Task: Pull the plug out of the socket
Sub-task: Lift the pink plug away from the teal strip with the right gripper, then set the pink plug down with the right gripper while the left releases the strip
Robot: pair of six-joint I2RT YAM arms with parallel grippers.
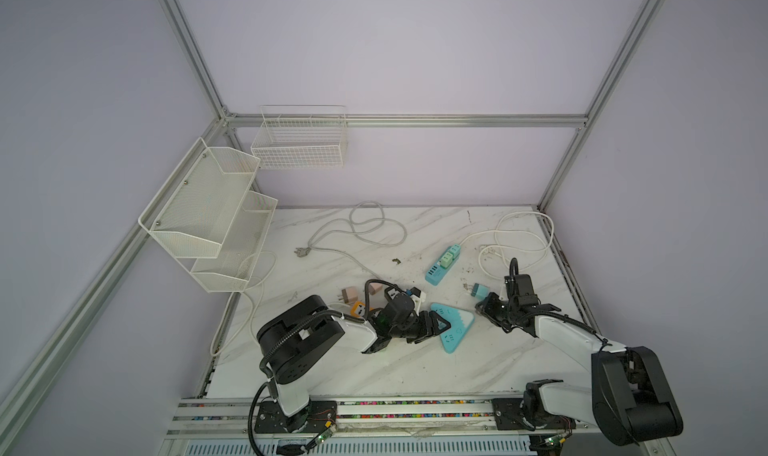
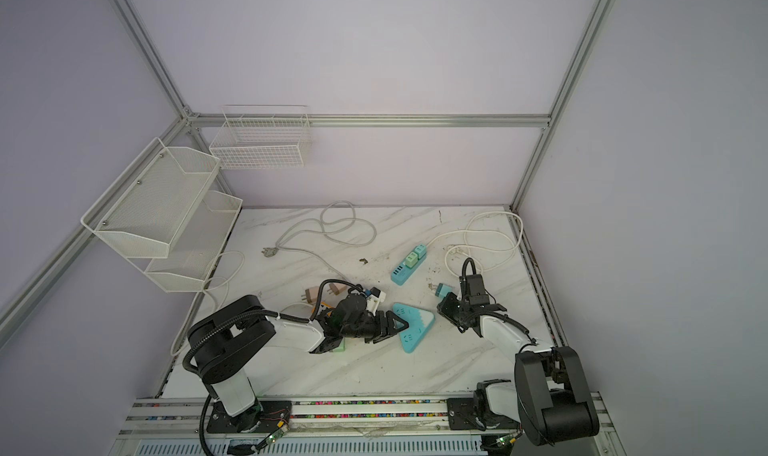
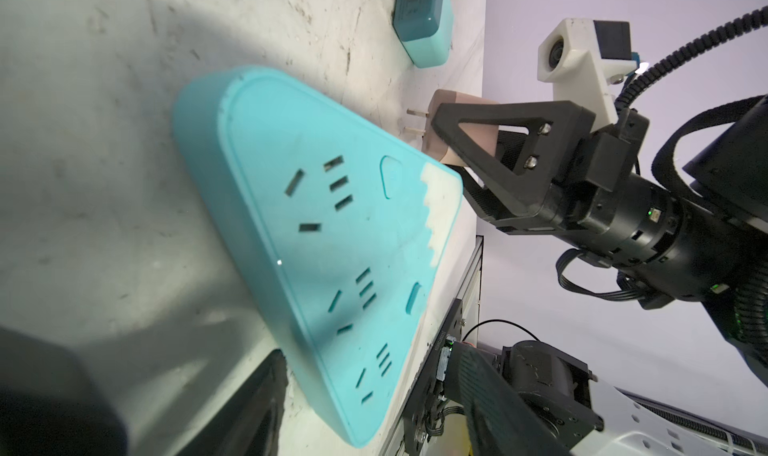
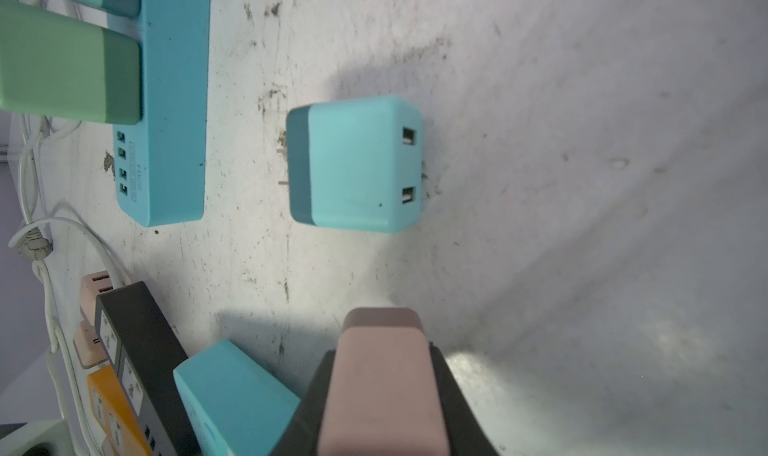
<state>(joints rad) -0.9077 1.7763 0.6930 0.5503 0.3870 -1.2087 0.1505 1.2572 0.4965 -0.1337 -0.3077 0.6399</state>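
We see the socket [image 1: 455,329], a teal triangle, lying flat on the table [image 1: 415,370] near the middle, between the two grippers. The right gripper [image 1: 484,307] sits just right of the socket's right corner, and its jaws are clamped on the plug [image 4: 382,391], a pink block held by its sides. In the left wrist view the plug's two prongs point left toward the socket, bare and apart from it, with the plug beside the corner that carries the white toothed strip. The left gripper [image 1: 444,327] reaches in from the left, low over the socket's left corner. Its jaws stand partly apart, one on the far side of that corner and one on the near side. We cannot tell whether the fingers [image 1: 438,317] touch the socket, and we see nothing gripped between them. A teal charger [image 4: 357,162] lies on its side on the table just beyond the right gripper, its prongs pointing left. Farther back, a blue strip [image 1: 436,273] lies at an angle with two green plugs [image 1: 449,258] seated in it. Left of the left gripper's wrist lie more pink and orange adapters, partly hidden by the arm.
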